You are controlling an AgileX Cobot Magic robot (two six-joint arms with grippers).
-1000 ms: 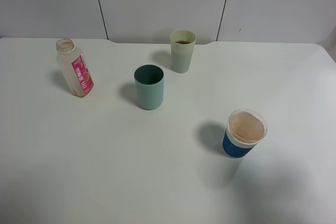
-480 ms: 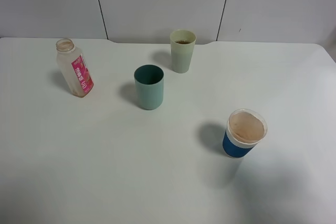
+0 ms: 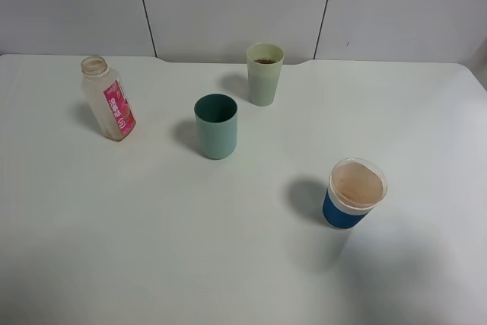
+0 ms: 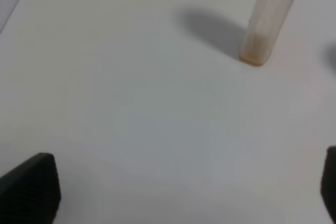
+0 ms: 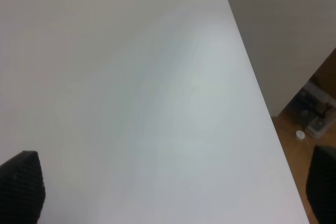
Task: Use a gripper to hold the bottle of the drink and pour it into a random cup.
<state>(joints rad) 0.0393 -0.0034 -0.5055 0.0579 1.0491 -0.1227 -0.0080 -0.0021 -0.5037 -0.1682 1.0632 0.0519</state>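
The bottle (image 3: 110, 100) is clear with a pink label and no cap. It stands at the far left of the white table (image 3: 152, 249). The pale yellow-green cup (image 3: 264, 74) stands at the back middle, with something brown showing inside its rim. Neither gripper shows in the exterior high view. In the left wrist view my left gripper (image 4: 178, 187) is open and empty, with its black fingertips (image 4: 29, 190) wide apart. The lower part of the bottle (image 4: 268, 17) stands well ahead of it. In the right wrist view my right gripper (image 5: 170, 184) is open and empty over bare table.
A teal-green tumbler (image 3: 216, 125) stands between the bottle and the pale cup. A blue cup with a white rim (image 3: 354, 193) stands at the front right. The right wrist view shows the table's edge (image 5: 262, 108), with floor and clutter beyond it.
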